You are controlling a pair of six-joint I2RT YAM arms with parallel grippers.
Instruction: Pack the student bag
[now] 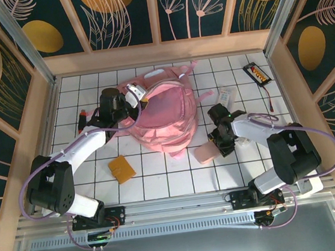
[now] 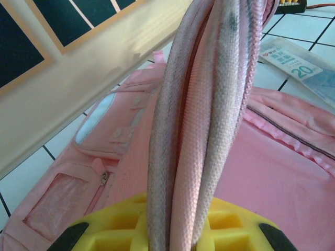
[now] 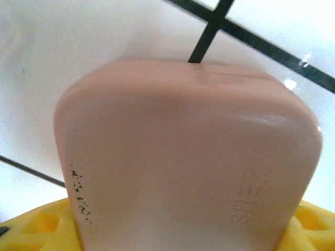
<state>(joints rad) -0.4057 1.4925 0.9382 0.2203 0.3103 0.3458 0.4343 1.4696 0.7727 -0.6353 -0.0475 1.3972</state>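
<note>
Left jaws: nearly closed, clamped on a bunched fold of woven fabric from the student bag (image 1: 161, 123), a large soft pink fabric backpack. The fold runs straight out from between the jaws. The rest of the bag lies beyond them on the white tiled desk (image 1: 162, 180).

Right jaws: a small flat pink hard case with rounded corners (image 3: 183, 157) sits between them. Their width cannot be told, but they are closed on the case. The bag lies to their left, apart.

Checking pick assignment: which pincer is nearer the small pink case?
Right. The right pincer sits at the pink case; the left pincer is far left, gripping the edge of the student bag's opening.
</note>
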